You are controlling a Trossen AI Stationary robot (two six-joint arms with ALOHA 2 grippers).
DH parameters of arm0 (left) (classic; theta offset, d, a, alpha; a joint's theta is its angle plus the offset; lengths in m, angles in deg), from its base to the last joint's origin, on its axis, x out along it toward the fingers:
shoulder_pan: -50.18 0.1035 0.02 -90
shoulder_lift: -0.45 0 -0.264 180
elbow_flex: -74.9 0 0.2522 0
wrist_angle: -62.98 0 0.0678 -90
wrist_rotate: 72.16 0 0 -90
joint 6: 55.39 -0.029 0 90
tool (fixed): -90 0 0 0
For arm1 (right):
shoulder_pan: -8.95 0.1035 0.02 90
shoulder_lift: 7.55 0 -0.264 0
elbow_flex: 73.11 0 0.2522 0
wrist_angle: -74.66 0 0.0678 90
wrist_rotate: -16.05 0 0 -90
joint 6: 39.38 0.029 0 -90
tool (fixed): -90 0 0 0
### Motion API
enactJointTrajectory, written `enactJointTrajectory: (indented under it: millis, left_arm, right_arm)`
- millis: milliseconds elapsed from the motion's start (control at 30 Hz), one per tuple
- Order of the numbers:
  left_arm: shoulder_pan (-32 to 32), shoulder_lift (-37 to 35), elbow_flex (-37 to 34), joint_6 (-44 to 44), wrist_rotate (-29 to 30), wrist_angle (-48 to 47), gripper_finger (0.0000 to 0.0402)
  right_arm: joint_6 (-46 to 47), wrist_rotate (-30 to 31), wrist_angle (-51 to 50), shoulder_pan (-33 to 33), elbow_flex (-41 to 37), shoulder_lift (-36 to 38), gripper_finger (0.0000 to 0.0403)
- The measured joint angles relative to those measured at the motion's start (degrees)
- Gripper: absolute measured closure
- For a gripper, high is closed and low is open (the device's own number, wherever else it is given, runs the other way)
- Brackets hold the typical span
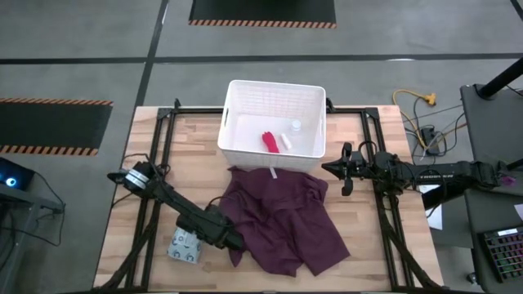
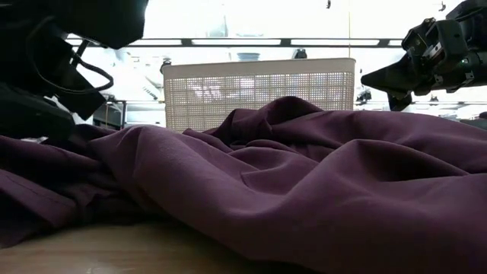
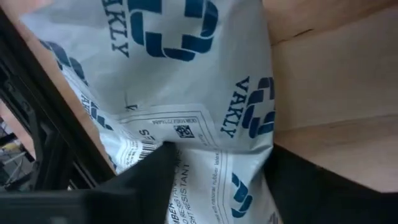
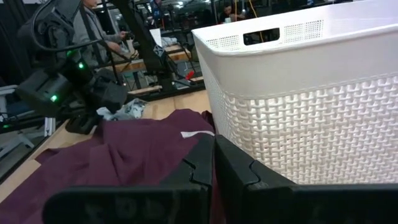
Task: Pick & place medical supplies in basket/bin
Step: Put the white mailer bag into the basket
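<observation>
The white slotted basket [image 1: 274,102] stands at the table's far middle. Inside it lie the red item [image 1: 269,141], the white stick [image 1: 284,140] and the small white bottle [image 1: 295,126]. The pale green-grey packet [image 1: 183,246] with blue print lies on the wood at the near left, beside the maroon cloth [image 1: 282,216]. My left gripper [image 3: 221,155] is down at the packet, its two fingers standing one on each side of it. My right gripper [image 4: 214,163] is shut and holds nothing; it hovers off the basket's near right corner [image 1: 333,167]. My left gripper has the packet between its two fingers, one finger [image 3: 152,171] against one side and the other [image 3: 305,186] against the opposite edge [image 3: 268,140]. The fingers reach across the packet's end. In the high view the rest of the packet lies on the table.
The maroon cloth lies crumpled over the table's near middle, its far edge against the basket's near wall [image 2: 259,91]. Black frame rails [image 1: 155,147] run along the table's left and right sides. Bare wood [image 3: 336,81] shows beside the packet.
</observation>
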Motion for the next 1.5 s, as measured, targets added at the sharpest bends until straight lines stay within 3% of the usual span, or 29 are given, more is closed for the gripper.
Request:
enactJointTrajectory:
  millis: [167,300,667,1067,1500]
  left_arm:
    - [-0.3,-0.4,-0.1,-0.7,1.1,0.4,0.0312]
    - [-0.6,-0.7,-0.2,-3.7,1.4,0.2,0.0377]
    - [-0.6,-11.3,-0.5,-6.8,3.8,-5.9,0.0395]
    - [-0.6,-26.8,-0.4,0.1,12.7,-7.4,0.0399]
    - [-0.6,-31.2,-0.4,2.3,15.5,-10.5,0.0401]
  right_arm:
    - [0.0,0.0,0.0,0.0,0.0,0.0,0.0394]
    - [0.0,0.0,0.0,0.0,0.0,0.0,0.0394]
    - [0.0,0.0,0.0,0.0,0.0,0.0,0.0394]
    - [0.0,0.0,0.0,0.0,0.0,0.0,0.0394]
    - [0.2,0.0,0.0,0.0,0.0,0.0,0.0394]
